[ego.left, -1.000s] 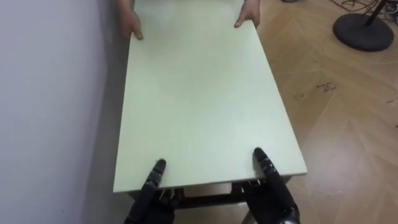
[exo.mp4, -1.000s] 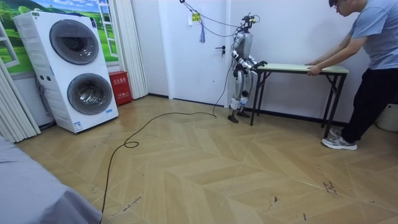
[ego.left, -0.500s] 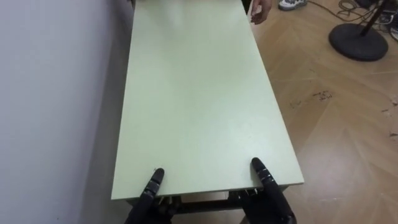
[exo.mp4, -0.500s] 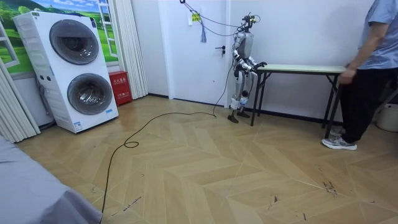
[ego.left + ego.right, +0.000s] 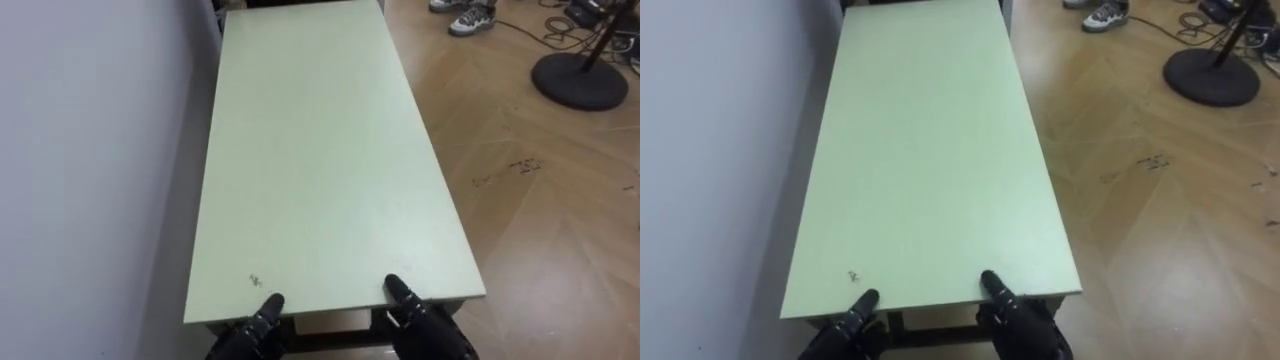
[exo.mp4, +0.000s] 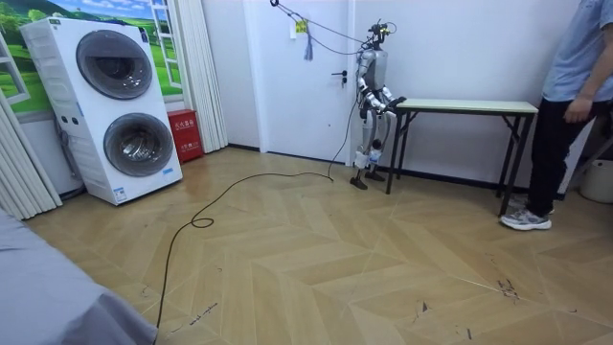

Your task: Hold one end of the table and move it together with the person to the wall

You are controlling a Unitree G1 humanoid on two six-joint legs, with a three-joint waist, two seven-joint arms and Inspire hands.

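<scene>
Left eye view, listed left to right. Wall [image 5: 90, 150]: grey, just beside the table's long side. Table [image 5: 320, 150]: pale green top, standing on the wood floor [image 5: 540, 220], running away from me. My left hand [image 5: 258, 325]: at the near edge, mostly under the top; hold cannot be told. My right hand [image 5: 415, 318]: same edge, likewise mostly hidden, hold cannot be told. Shoes [image 5: 468, 18]: past the far end. Stand base [image 5: 585, 80]: round, dark, far right. Room view: person [image 6: 575, 86] by the far end, visible hand apart from the table.
</scene>
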